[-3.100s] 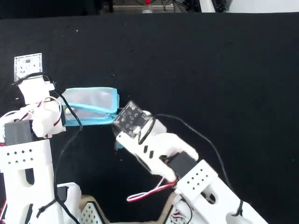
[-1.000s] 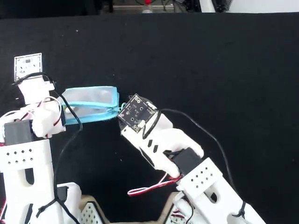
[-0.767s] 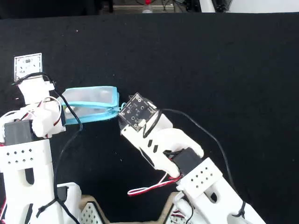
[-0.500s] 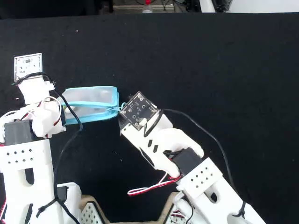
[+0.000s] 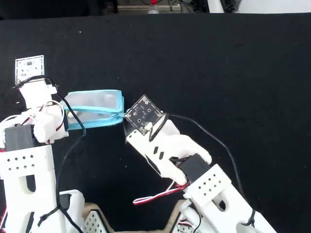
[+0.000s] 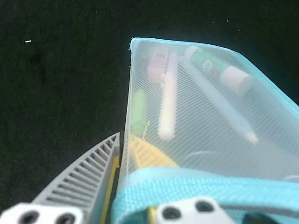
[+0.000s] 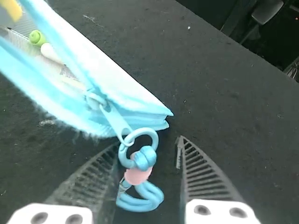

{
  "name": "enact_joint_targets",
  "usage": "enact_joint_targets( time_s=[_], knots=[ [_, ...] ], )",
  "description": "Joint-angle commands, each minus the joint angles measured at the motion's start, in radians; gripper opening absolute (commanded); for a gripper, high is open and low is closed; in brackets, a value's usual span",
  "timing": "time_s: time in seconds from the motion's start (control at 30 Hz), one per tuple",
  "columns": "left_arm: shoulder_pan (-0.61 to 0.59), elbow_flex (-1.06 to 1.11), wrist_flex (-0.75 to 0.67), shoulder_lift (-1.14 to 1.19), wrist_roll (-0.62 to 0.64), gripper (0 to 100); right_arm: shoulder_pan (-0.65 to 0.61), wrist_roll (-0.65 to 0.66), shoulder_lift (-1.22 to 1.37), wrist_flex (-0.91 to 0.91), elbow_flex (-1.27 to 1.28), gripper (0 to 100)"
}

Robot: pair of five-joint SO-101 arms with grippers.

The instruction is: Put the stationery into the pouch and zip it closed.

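Zip looks mostly open
Left gripper [image 6: 122,158] clamps pouch [image 5: 95,109]; right gripper [image 7: 148,142], open and empty, straddles the floppy pull [image 7: 138,173] and could miss it.

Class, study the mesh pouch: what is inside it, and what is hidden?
Through the mesh of the pouch show a pale stick, a long white pen, a white-capped tube, a green piece and a pink piece. The blue zip band covers the near ends.
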Motion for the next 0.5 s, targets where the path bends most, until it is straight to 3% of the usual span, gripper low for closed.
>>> enact_joint_targets(
  time_s=[0.0,0.37,0.47],
  knots=[
    [-0.01,-0.001,-0.005,-0.005,0.006,3,-0.008,0.017,-0.01,0.003,-0.027,13.9],
    [-0.01,-0.001,-0.005,-0.005,0.006,3,-0.009,0.02,-0.22,0.008,0.079,13.8],
    [-0.01,-0.001,-0.005,-0.005,0.006,3,-0.011,0.072,-0.243,0.005,0.104,13.7]
  ],
)
